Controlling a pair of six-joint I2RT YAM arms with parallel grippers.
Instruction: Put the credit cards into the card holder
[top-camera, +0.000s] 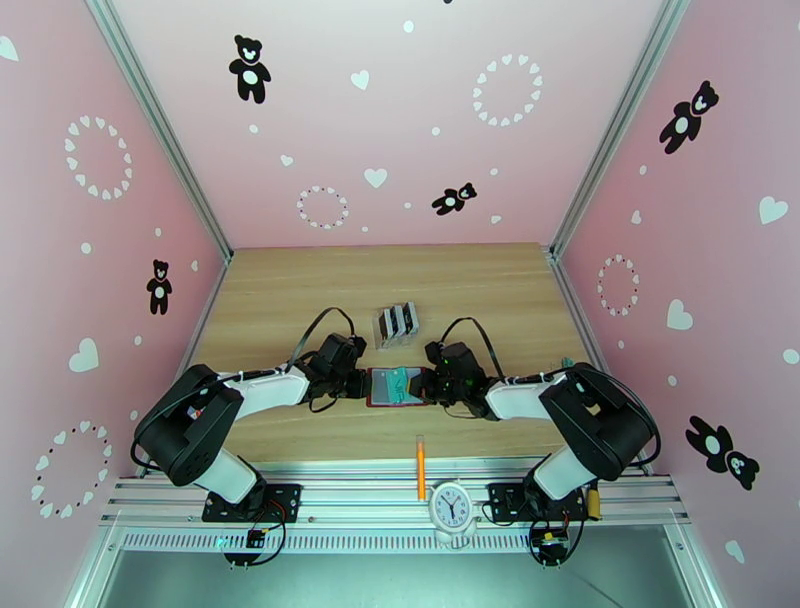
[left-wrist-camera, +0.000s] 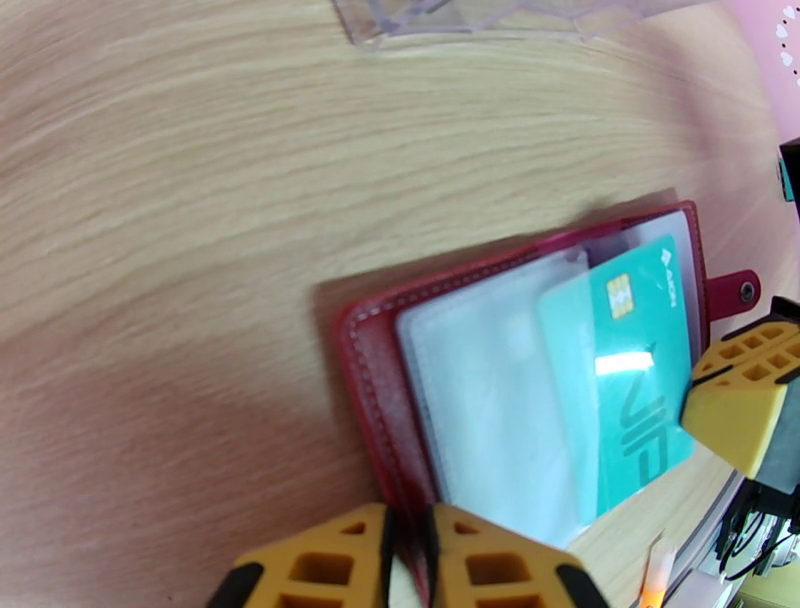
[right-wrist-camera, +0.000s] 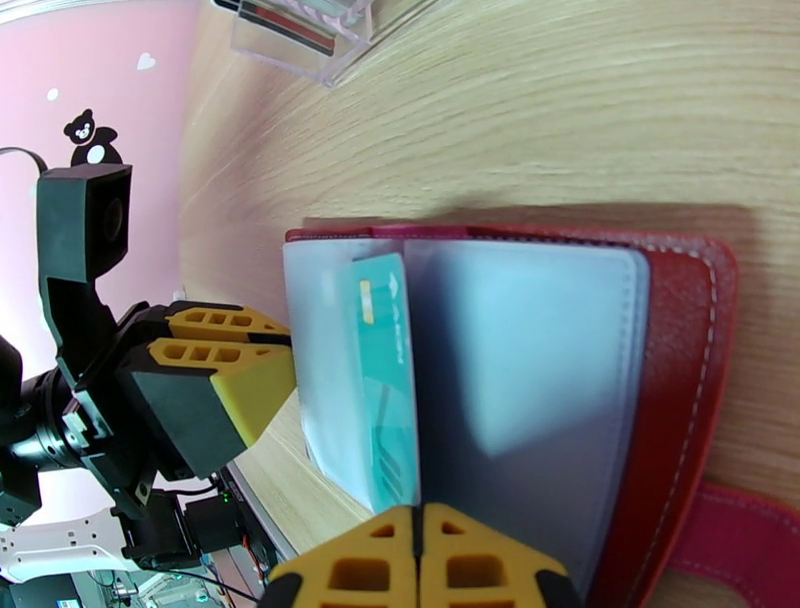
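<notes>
Card (top-camera: 402, 383) partly seated in holder (top-camera: 376, 400), lies 9 o'clock from nearer right hand (top-camera: 436, 386), pinched shut; left hand (top-camera: 362, 384) grips holder's 9 o'clock edge.

2 arms reach inward, wrists low, grippers facing each other. The left gripper (left-wrist-camera: 410, 545) pinches the card holder (left-wrist-camera: 365, 385) edge; the right gripper (right-wrist-camera: 418, 545) is pressed closed.

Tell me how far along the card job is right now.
The card holder lies open, and one teal card is part way into its clear pockets, not fully seated. The left gripper pinches the holder's left edge; the right gripper, shut, sits at its right edge. Several cards stand in the clear rack behind, yet to go in.
</notes>
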